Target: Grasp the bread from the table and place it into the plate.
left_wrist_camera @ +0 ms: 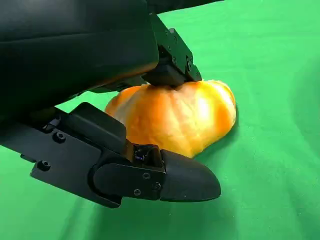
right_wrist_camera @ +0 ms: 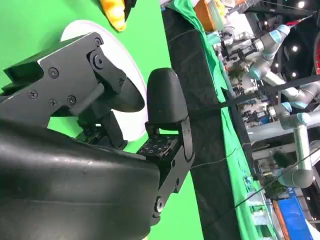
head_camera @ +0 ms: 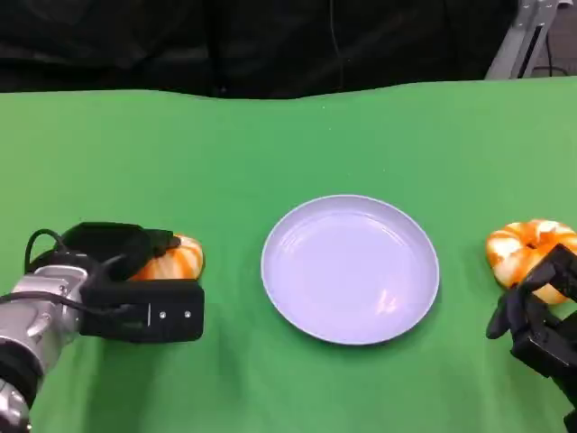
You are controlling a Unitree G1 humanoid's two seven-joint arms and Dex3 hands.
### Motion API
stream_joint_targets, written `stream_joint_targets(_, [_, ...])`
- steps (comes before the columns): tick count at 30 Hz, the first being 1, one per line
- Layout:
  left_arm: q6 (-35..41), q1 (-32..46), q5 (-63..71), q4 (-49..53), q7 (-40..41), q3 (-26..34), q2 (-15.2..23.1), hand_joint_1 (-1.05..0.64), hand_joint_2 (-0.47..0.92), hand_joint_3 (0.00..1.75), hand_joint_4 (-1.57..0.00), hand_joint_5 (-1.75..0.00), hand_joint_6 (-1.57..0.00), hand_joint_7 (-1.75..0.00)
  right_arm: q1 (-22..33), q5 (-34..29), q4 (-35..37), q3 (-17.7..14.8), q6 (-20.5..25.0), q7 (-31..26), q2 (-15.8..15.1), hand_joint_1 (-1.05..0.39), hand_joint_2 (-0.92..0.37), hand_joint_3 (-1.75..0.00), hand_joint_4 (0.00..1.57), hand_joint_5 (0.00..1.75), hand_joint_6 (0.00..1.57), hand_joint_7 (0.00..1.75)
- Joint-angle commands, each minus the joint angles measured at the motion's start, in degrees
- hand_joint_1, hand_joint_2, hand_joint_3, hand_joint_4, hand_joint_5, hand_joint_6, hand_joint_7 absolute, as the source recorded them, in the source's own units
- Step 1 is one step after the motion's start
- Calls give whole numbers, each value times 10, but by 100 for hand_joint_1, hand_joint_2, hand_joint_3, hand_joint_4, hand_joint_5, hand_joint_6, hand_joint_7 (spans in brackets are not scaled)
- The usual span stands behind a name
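Note:
An orange-and-white bread point(head_camera: 183, 259) lies on the green table at the left, and my left hand point(head_camera: 135, 280) sits over it. In the left wrist view the fingers point(left_wrist_camera: 170, 65) and thumb are still open on either side of the bread point(left_wrist_camera: 180, 117), so the hand does not grip it yet. The white plate point(head_camera: 350, 269) stands in the middle, with nothing on it. At the lower right my right hand point(head_camera: 539, 316) has its fingers point(right_wrist_camera: 162, 107) nearly closed and holds nothing.
A second orange bread point(head_camera: 521, 245) lies at the right edge, just beyond my right hand's fingertips. The right wrist view shows the plate point(right_wrist_camera: 132, 80) and, past it, other robot arms point(right_wrist_camera: 280, 110) beyond the table. A black backdrop runs behind the far edge.

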Motion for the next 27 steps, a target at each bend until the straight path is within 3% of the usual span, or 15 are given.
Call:
stream_joint_targets(1, [6,4,-1,38,3,-13,-7,-104,92,44,-45,-2,-48,-1,6,1,-8,-4,-1,-4,-8,-6,-56,-119,79,175,67,162])
stream_joint_targets(5, [5,3,-12,46,15,-6,-12,-75,92,37,-54,-5,-56,-4,6,2,-9,-5,2,-5,-8,-6,-57,-119,79,175,68,162])
stream_joint_targets(8, [5,7,-30,47,36,5,-20,-34,92,29,-80,-14,-75,-9,6,2,-10,-5,4,-7,-9,-6,-57,-118,79,175,68,162])
stream_joint_targets(10, [-2,9,-40,48,50,12,-22,-26,92,28,-86,-17,-80,-11,5,1,-9,-4,4,-7,-9,-6,-57,-118,79,175,68,162])
stream_joint_targets(11, [-11,12,-47,47,68,17,-23,-19,92,27,-88,-58,-97,-16,5,1,-10,-4,4,-8,-9,-6,-57,-118,79,175,68,162])
stream_joint_targets(12, [-23,15,-52,45,86,21,-23,-16,92,29,-81,-102,-104,-27,6,0,-10,-3,4,-9,-9,-7,-57,-118,79,175,68,162])
stream_joint_targets(13, [-30,16,-55,44,100,24,-23,-14,92,31,-75,-137,-91,-76,5,0,-9,-3,2,-7,-9,-7,-57,-118,79,175,68,162])
stream_joint_targets(14, [-35,17,-57,43,109,25,-22,-13,92,34,-74,-159,-71,-131,5,2,-8,-3,0,-5,-9,-7,-58,-118,78,175,68,162])
stream_joint_targets(15, [-37,17,-58,44,113,26,-22,-12,92,36,-74,-167,-64,-152,5,3,-7,-3,-1,-3,-9,-7,-58,-118,78,175,67,162])
stream_joint_targets(18, [-46,17,-65,39,135,29,-21,-12,92,46,-72,-174,-55,-172,4,3,-6,-4,1,-5,-9,-7,-57,-117,78,175,68,161])
stream_joint_targets(23, [-53,13,-73,12,146,37,-12,-12,87,47,-64,-175,-46,-175,4,2,-5,-5,0,-5,-10,-8,-56,-117,79,175,69,161])
stream_joint_targets(27, [-64,14,-79,-24,146,47,-4,-12,88,48,-66,-175,-49,-175,6,2,-7,-4,0,-5,-10,-8,-56,-117,78,175,69,160])
